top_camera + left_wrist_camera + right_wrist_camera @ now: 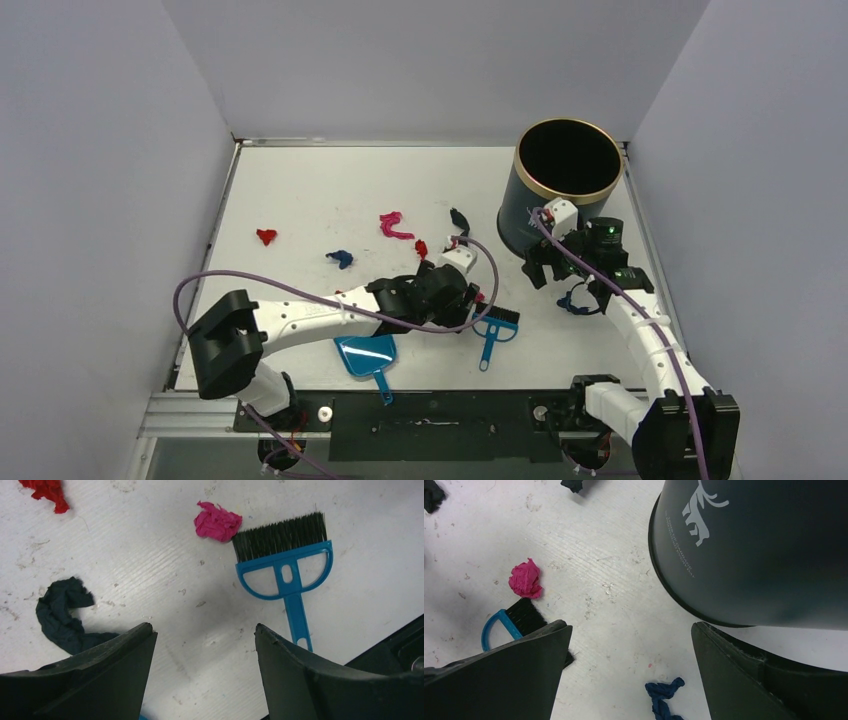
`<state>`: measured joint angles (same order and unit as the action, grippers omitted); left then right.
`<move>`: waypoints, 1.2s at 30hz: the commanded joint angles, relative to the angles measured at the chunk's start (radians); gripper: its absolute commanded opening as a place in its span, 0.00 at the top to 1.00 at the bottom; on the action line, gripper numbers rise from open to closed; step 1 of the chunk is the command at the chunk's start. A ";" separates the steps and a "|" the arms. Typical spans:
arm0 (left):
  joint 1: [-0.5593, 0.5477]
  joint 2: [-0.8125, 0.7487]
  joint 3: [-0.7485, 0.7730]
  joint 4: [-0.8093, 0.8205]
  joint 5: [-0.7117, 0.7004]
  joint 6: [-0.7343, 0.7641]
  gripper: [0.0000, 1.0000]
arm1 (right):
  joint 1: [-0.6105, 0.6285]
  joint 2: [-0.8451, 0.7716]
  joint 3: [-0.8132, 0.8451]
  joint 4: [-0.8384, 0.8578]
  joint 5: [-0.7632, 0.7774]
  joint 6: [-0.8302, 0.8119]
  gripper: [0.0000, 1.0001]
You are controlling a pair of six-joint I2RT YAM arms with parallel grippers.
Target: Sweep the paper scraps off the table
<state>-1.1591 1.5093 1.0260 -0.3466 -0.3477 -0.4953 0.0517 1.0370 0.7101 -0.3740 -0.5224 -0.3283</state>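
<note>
Paper scraps (397, 226) lie strewn over the middle of the counter (300, 190), so I hang my left hand (204, 630) open and empty by the brush (282, 555) near the front edge to take it, right hand (629, 630) wide open, empty, beside the far-right bin (560, 190).

From above, the right arm (640, 330) hides part of a blue strip (577, 300) and part of the near wall of the bin (515, 215). At the left wrist, a red scrap (47, 491) is cut by the top edge. A dark scrap (60, 615) runs behind one finger (100, 680), and the handle end of the brush (285, 560) goes behind the other. At the right wrist, the bin is cut off top and right, and the brush is mostly behind a finger.
</note>
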 commanded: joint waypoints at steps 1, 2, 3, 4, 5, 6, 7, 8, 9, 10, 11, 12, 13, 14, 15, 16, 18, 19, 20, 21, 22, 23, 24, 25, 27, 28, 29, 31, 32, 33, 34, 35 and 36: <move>-0.008 0.078 0.100 0.075 -0.041 -0.038 0.30 | -0.022 -0.030 0.007 0.063 -0.003 0.020 0.05; -0.009 0.105 0.116 0.074 -0.036 -0.038 0.32 | -0.030 -0.030 0.008 0.064 0.000 0.021 0.05; -0.008 0.124 0.132 0.072 -0.037 -0.040 0.32 | -0.039 -0.029 0.008 0.065 0.002 0.024 0.05; -0.008 0.141 0.145 0.069 -0.033 -0.044 0.33 | -0.047 -0.029 0.008 0.068 0.000 0.026 0.05; -0.010 0.156 0.154 0.071 -0.031 -0.044 0.33 | -0.048 -0.029 0.008 0.069 -0.003 0.027 0.05; -0.012 0.168 0.160 0.078 -0.029 -0.045 0.34 | -0.049 -0.029 0.007 0.069 -0.006 0.029 0.06; -0.014 0.181 0.164 0.084 -0.025 -0.046 0.34 | -0.049 -0.030 0.007 0.071 -0.007 0.029 0.06; -0.014 0.193 0.172 0.087 -0.016 -0.045 0.35 | -0.049 -0.031 0.007 0.072 -0.006 0.029 0.06; -0.015 0.209 0.183 0.083 -0.001 -0.045 0.36 | -0.049 -0.031 0.007 0.073 -0.005 0.030 0.06; -0.016 0.227 0.201 0.068 0.007 -0.050 0.37 | -0.050 -0.031 0.006 0.073 -0.007 0.030 0.06; -0.016 0.245 0.220 0.051 0.013 -0.052 0.38 | -0.049 -0.029 0.006 0.073 -0.007 0.029 0.06; -0.017 0.259 0.234 0.038 0.013 -0.058 0.39 | -0.049 -0.029 0.007 0.073 -0.006 0.029 0.06; -0.018 0.270 0.242 0.034 0.013 -0.062 0.39 | -0.049 -0.026 0.008 0.073 -0.004 0.028 0.06; -0.021 0.278 0.245 0.037 0.014 -0.068 0.41 | -0.049 -0.025 0.008 0.073 -0.005 0.029 0.06; -0.023 0.286 0.246 0.042 0.016 -0.072 0.43 | -0.050 -0.026 0.008 0.073 -0.005 0.028 0.06; -0.026 0.295 0.248 0.047 0.017 -0.074 0.46 | -0.049 -0.026 0.008 0.074 -0.008 0.027 0.06; -0.032 0.316 0.256 0.053 0.014 -0.079 0.48 | -0.050 -0.025 0.007 0.075 -0.009 0.027 0.06; -0.035 0.331 0.265 0.052 0.008 -0.081 0.49 | -0.050 -0.025 0.006 0.075 -0.008 0.026 0.06; -0.037 0.347 0.275 0.045 -0.001 -0.082 0.50 | -0.050 -0.025 0.006 0.075 -0.008 0.025 0.06; -0.042 0.363 0.288 0.036 -0.011 -0.082 0.51 | -0.050 -0.025 0.007 0.075 -0.005 0.025 0.06; -0.043 0.379 0.301 0.025 -0.023 -0.083 0.52 | -0.049 -0.024 0.007 0.075 -0.004 0.026 0.06; -0.044 0.393 0.312 0.017 -0.029 -0.082 0.53 | -0.049 -0.025 0.008 0.075 -0.004 0.025 0.06; -0.044 0.408 0.324 0.010 -0.031 -0.081 0.54 | -0.050 -0.025 0.008 0.075 -0.001 0.026 0.06; -0.044 0.421 0.336 0.003 -0.029 -0.083 0.55 | -0.049 -0.026 0.007 0.075 -0.001 0.025 0.06; -0.045 0.441 0.355 -0.008 -0.032 -0.086 0.57 | -0.070 -0.029 0.006 0.075 -0.001 0.025 0.06; -0.044 0.450 0.362 -0.012 -0.034 -0.088 0.58 | -0.074 -0.030 0.006 0.075 0.000 0.025 0.06; -0.044 0.458 0.369 -0.017 -0.039 -0.088 0.60 | -0.074 -0.031 0.009 0.075 0.000 0.025 0.06; -0.044 0.469 0.381 -0.028 -0.053 -0.089 0.63 | -0.075 -0.031 0.008 0.075 0.001 0.026 0.06; -0.044 0.473 0.384 -0.032 -0.060 -0.089 0.63 | -0.076 -0.032 0.008 0.075 0.000 0.025 0.06; -0.044 0.477 0.386 -0.036 -0.066 -0.089 0.64 | -0.077 -0.031 0.008 0.075 -0.001 0.026 0.06; -0.044 0.483 0.392 -0.039 -0.070 -0.090 0.64 | -0.077 -0.032 0.008 0.075 -0.002 0.025 0.06; -0.045 0.488 0.394 -0.045 -0.071 -0.089 0.64 | -0.077 -0.032 0.008 0.075 -0.002 0.025 0.06; -0.045 0.495 0.395 -0.049 -0.074 -0.090 0.65 | -0.077 -0.032 0.008 0.075 -0.003 0.025 0.06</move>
<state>-1.2018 1.9865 1.3663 -0.3752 -0.3843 -0.5724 -0.0200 1.0245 0.7101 -0.3511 -0.5194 -0.3027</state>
